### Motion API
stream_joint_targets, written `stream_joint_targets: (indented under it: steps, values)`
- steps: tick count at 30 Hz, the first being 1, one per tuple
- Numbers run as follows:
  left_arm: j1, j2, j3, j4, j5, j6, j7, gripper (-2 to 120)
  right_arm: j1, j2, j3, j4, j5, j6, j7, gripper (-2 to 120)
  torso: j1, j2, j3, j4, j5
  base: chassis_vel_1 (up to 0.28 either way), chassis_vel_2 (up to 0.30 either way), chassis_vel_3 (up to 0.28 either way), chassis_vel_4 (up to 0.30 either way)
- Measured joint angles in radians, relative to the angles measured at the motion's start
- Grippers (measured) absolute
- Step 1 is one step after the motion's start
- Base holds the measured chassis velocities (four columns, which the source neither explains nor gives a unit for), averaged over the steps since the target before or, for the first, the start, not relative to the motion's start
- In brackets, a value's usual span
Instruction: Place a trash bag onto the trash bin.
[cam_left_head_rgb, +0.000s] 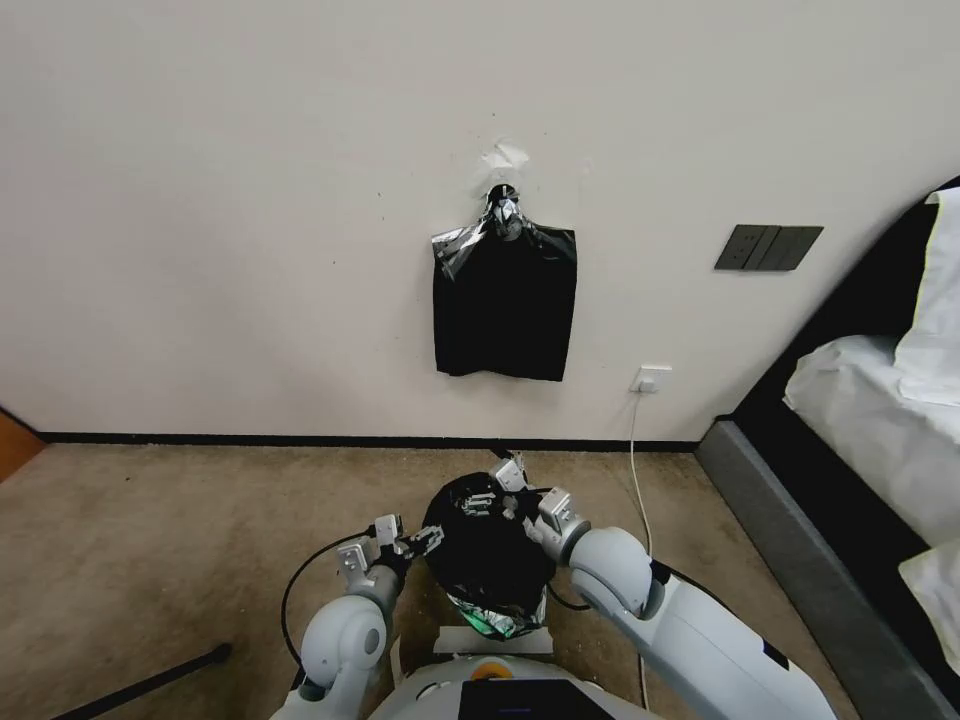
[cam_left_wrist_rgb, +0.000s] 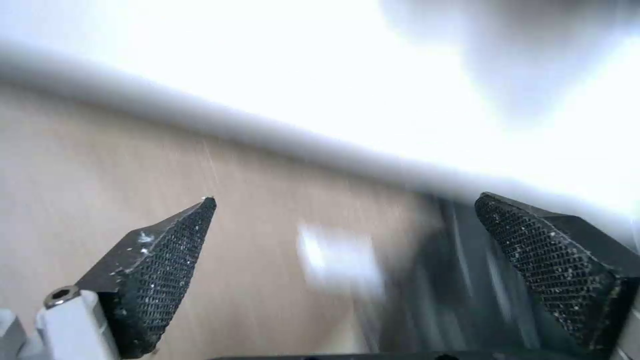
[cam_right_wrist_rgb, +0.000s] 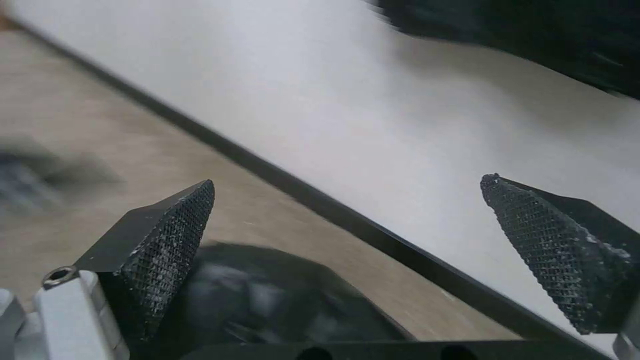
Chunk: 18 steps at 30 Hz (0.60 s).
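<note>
From the head view the trash bag (cam_left_head_rgb: 490, 560) drapes over the trash bin (cam_left_head_rgb: 495, 638) at 6 o'clock, draped so its mouth covers the rim; the left gripper (cam_left_head_rgb: 425, 541) sits at its 9 o'clock edge and the right gripper (cam_left_head_rgb: 490, 500) at 12 o'clock. In the left wrist view the left gripper (cam_left_wrist_rgb: 343, 280) is released, fingers wide over carpet. In the right wrist view the right gripper (cam_right_wrist_rgb: 347, 260) is likewise spread, grasping nothing, black plastic just beneath

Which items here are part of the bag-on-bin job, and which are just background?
Job:
trash bag, draped over the bin on the floor
left gripper, open, at the bag's left side
right gripper, open, over the bag's top

Background:
bundle of black bags hung on the wall
wall switches
socket and cable
bed
</note>
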Motion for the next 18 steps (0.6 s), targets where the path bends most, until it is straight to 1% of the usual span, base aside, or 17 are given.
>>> stream_joint_targets:
  steps: [1, 3, 4, 5, 6, 7, 8, 11, 15, 18]
  values:
    - [0.002, 0.001, -0.007, 0.002, 0.012, -0.020, 0.003, 100, -0.016, 0.004, 0.013, -0.002, -0.007, 0.006, 0.008, 100, 0.000, 0.000, 0.000, -0.0001, 0.0000, 0.000, 0.000, 0.000, 0.000]
    - [0.016, 0.012, -0.058, 0.019, 0.055, -0.120, 0.034, 100, -0.112, 0.038, 0.100, -0.023, -0.051, 0.057, 0.040, 100, 0.000, 0.000, 0.000, -0.0003, -0.0004, 0.000, 0.000, 0.000, 0.000]
    - [0.016, 0.012, -0.058, 0.019, 0.055, -0.120, 0.034, 100, -0.112, 0.038, 0.100, -0.023, -0.051, 0.057, 0.040, 100, 0.000, 0.000, 0.000, -0.0003, -0.0004, 0.000, 0.000, 0.000, 0.000]
    - [0.019, 0.016, -0.080, 0.027, 0.069, -0.149, 0.046, 100, -0.147, 0.052, 0.129, -0.032, -0.064, 0.080, 0.047, 100, 0.000, 0.000, 0.000, -0.0004, -0.0003, 0.000, 0.000, 0.000, 0.000]
    - [0.025, 0.020, -0.110, 0.041, 0.085, -0.192, 0.064, 100, -0.200, 0.076, 0.178, -0.047, -0.089, 0.122, 0.052, 100, 0.000, 0.000, 0.000, -0.0002, 0.0000, 0.000, 0.000, 0.000, 0.000]
    - [0.033, 0.024, -0.144, 0.059, 0.109, -0.242, 0.079, 100, -0.262, 0.122, 0.247, -0.064, -0.123, 0.186, 0.054, 100, 0.000, 0.000, 0.000, -0.0003, -0.0004, 0.000, 0.000, 0.000, 0.000]
    - [0.033, 0.024, -0.144, 0.059, 0.109, -0.242, 0.079, 100, -0.262, 0.122, 0.247, -0.064, -0.123, 0.186, 0.054, 100, 0.000, 0.000, 0.000, -0.0003, -0.0004, 0.000, 0.000, 0.000, 0.000]
    - [0.048, 0.020, -0.165, 0.078, 0.140, -0.301, 0.094, 100, -0.322, 0.180, 0.302, -0.072, -0.143, 0.249, 0.053, 100, 0.000, 0.000, 0.000, -0.0003, -0.0004, 0.000, 0.000, 0.000, 0.000]
    - [0.054, 0.013, -0.170, 0.087, 0.161, -0.321, 0.118, 100, -0.333, 0.207, 0.321, -0.079, -0.182, 0.286, 0.035, 100, 0.000, 0.000, 0.000, 0.0000, -0.0003, 0.000, 0.000, 0.000, 0.000]
    - [0.055, 0.011, -0.170, 0.088, 0.163, -0.322, 0.121, 100, -0.333, 0.210, 0.325, -0.080, -0.190, 0.291, 0.028, 100, 0.000, 0.000, 0.000, -0.0001, -0.0002, 0.000, 0.000, 0.000, 0.000]
